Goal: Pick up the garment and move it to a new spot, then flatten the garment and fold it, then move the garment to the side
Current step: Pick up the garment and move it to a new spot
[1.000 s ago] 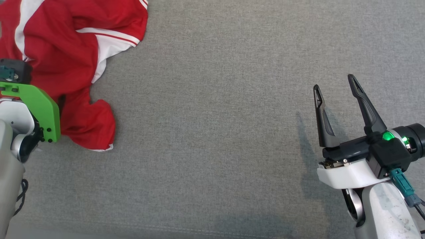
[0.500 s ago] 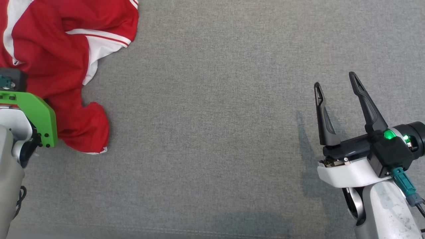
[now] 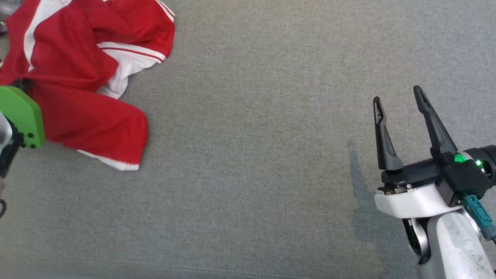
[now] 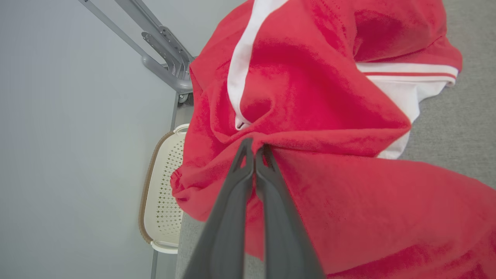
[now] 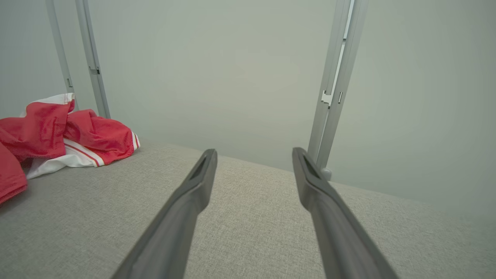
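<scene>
A grey woven surface (image 3: 252,155) spreads out under me, with a pale wall (image 5: 232,69) behind it and grey metal posts (image 5: 333,89) rising at its far edge. The red garment (image 4: 317,116), striped in white, lies crumpled on that surface. My left gripper (image 4: 255,146) is pinched into it, the two dark fingers pressed together with a ridge of red cloth caught at their tips. From those tips the cloth fans out ahead and to the right in my left wrist view. A white band runs just beyond the tips, and a white-trimmed hem lies farther off. To the left of these fingers, past the edge of the surface and lower down, is a cream perforated basket (image 4: 162,190). The green bracket (image 3: 21,116) on my left wrist sits against the garment's near edge. My right gripper (image 3: 397,95) is well apart from the garment, its fingers spread wide over bare grey fabric. From there the red heap lies far off to their left.
</scene>
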Available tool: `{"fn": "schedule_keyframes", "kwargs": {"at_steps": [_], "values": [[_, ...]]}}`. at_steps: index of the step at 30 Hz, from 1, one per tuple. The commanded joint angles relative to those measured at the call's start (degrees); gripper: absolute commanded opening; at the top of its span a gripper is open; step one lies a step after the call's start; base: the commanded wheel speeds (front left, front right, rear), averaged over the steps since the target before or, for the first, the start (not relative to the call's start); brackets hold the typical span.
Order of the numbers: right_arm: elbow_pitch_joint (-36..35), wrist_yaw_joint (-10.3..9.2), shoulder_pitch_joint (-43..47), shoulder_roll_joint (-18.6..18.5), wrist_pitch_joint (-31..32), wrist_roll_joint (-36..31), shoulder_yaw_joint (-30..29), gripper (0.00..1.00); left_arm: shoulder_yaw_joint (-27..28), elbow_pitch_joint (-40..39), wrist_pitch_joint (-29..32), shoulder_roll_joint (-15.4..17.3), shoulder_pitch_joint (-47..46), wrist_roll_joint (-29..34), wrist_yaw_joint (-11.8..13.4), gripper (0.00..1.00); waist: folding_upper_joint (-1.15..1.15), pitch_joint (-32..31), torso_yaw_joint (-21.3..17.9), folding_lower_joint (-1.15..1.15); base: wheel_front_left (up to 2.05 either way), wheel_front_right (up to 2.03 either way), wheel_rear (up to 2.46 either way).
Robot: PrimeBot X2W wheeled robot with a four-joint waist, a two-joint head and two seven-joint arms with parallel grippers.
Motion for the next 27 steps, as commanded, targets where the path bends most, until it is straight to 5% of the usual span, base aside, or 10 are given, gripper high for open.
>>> {"fn": "schedule_keyframes", "kwargs": {"at_steps": [1, 19, 27], "values": [[0.2, 0.01, 0.9, -0.3, -0.2, 0.5, -0.1, 1.00, -0.4, -0.7, -0.8, 1.2, -1.4, -0.3, -0.1, 0.00, 0.00, -1.3, 0.7, 0.00, 0.00, 0.00, 0.00], [1.3, 0.01, 3.5, -0.3, -0.2, 4.5, -1.1, 1.00, -5.6, -10.6, -3.0, 6.1, -8.3, 1.1, -0.1, 0.00, 0.00, -9.7, 0.8, 0.00, 0.00, 0.00, 0.00], [1.6, 0.01, 5.1, -0.3, -0.2, 6.5, -1.9, 1.00, -8.7, -15.9, -2.5, 4.8, -12.7, 2.6, -0.1, 0.00, 0.00, -13.8, -2.8, 0.00, 0.00, 0.00, 0.00]]}}
